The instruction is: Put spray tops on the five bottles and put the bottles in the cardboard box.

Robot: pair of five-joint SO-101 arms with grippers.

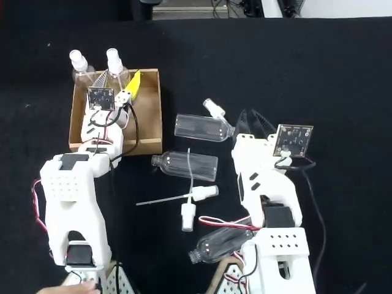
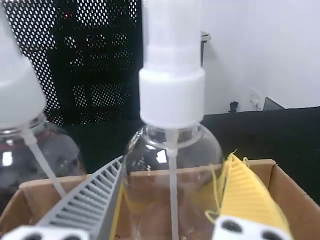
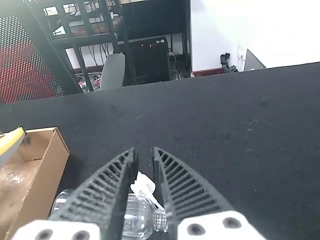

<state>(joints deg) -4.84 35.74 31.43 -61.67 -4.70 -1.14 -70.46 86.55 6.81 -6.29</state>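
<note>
My left fingers (image 2: 90,200) clamped on a capped bottle (image 2: 190,155) upright in the cardboard box (image 1: 157,107), right fingers (image 3: 182,185) slightly apart above a lying bottle (image 1: 199,127) on the bench (image 1: 324,73)

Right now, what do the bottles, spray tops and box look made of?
Bottles: clear and glossy, likely plastic. The black table shows through them and they carry bright highlights, though glass can't be ruled out.
Spray tops: opaque white plastic with a smooth finish and thin pale dip tubes.
Cardboard box: brown, matte card with raw cut edges.
</note>
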